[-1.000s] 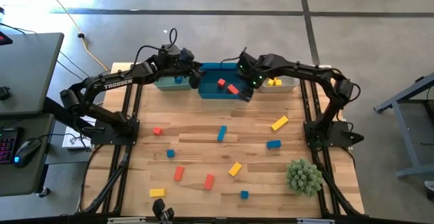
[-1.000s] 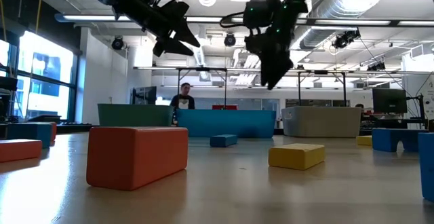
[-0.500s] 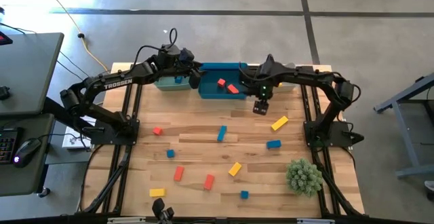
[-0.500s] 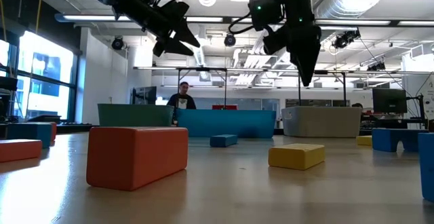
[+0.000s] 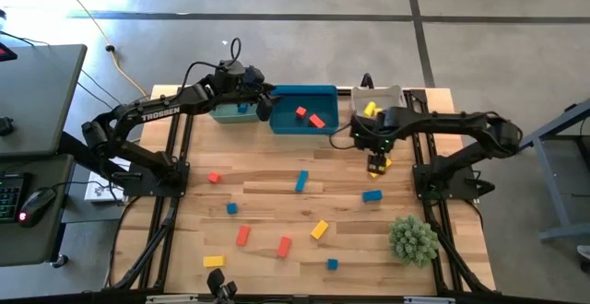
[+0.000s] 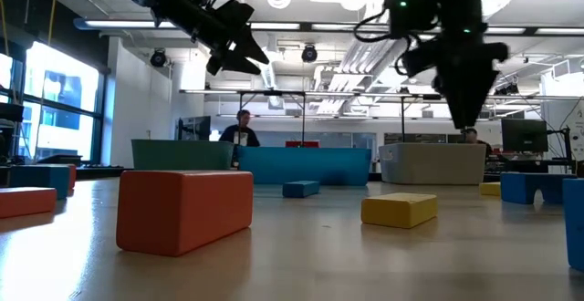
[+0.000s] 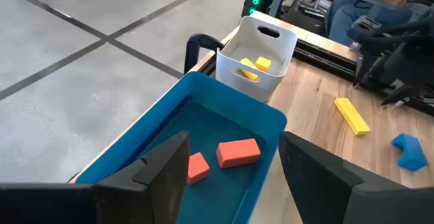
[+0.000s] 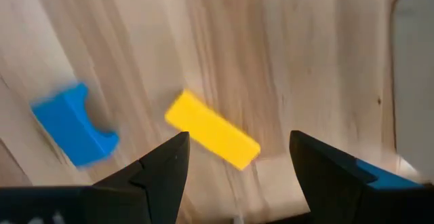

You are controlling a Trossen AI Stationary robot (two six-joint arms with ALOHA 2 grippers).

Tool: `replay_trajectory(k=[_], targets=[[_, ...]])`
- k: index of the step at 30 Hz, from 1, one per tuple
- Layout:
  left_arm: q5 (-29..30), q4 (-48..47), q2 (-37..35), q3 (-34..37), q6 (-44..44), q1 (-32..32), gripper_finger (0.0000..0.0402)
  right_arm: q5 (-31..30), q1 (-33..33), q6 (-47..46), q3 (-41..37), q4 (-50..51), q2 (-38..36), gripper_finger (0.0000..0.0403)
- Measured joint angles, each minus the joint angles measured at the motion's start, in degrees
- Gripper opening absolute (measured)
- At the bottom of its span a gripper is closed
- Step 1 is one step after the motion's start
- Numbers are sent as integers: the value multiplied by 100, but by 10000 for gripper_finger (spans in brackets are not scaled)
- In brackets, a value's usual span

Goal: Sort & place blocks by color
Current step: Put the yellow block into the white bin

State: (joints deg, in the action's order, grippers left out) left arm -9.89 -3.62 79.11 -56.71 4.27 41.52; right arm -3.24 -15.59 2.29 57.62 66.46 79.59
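Right pincer (image 5: 376, 164) over a yellow block (image 8: 212, 129)

We see it hang wide and empty above that bar on the table (image 5: 277, 180); the left pincer (image 5: 265, 107), also wide, hovers between the teal bin (image 5: 226, 115) and the blue bin (image 5: 324, 92), which holds two red blocks (image 7: 238, 152).

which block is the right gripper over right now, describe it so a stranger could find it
Start at the grey-white bin at the table's far edge, right of the blue bin. Just nearer than it, under the open right gripper, lies a yellow bar flat on the wood. Its closest neighbour is a blue block; this one is yellow and lies slantwise.
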Motion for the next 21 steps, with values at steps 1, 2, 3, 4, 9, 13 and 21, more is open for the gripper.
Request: replay_trajectory(k=[1,2,3,4,9,13,21], targets=[[0,0,0,1,0,0,214,1,2,192,-133,12,-98,243],[0,0,0,0,0,0,214,27,0,388,-263,3,-184,243],[2,0,0,0,0,0,214,47,-2,570,-384,-20,-252,243],[0,0,0,0,0,0,214,57,-12,747,-504,-35,-301,243],[20,7,0,2,2,0,214,282,-10,1736,-1032,-255,-356,243],[244,7,0,0,56,2,214,283,0,2305,-1391,-758,-352,243],[413,5,0,2,162,0,214,283,0,2941,-1836,-1507,-352,243]])
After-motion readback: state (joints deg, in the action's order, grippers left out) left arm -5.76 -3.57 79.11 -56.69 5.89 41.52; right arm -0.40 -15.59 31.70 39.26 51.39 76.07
